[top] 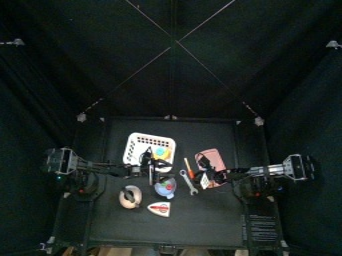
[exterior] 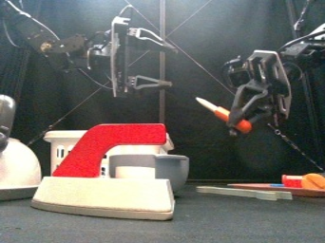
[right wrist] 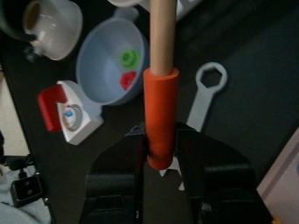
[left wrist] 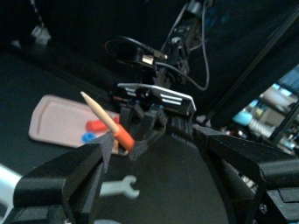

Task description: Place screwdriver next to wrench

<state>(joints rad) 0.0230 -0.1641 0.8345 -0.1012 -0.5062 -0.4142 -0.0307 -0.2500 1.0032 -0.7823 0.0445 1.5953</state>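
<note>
The right gripper (right wrist: 160, 166) is clamping one screwdriver (right wrist: 163, 79) by its orange handle, holding it up off the bench (top: 214, 225); the pale shaft is sticking out ahead of the jaws. Directly beneath and just beside the held tool, one silvery wrench (right wrist: 205, 94) is lying flat on the bench, apart from the screwdriver. Slightly farther out from this gripper, one pale blue bowl (right wrist: 114, 59) is holding a green piece and a red piece. Beyond that, one red-and-white block-shaped tool (right wrist: 65, 109) is sitting next to the bowl, and one toy pot (right wrist: 49, 24) is lying farther still. On the opposite side of the right gripper, one pink tray (left wrist: 59, 121) is carrying a small blue piece and a small red piece. One white slotted basket (top: 150, 147) is standing well away, on the far side of the bowl; it is holding a light blue piece and a yellow piece.

The left gripper (exterior: 168, 83) is hanging above the bench with its jaws standing apart and nothing between them, well clear of the screwdriver and facing the right gripper across the middle.
</note>
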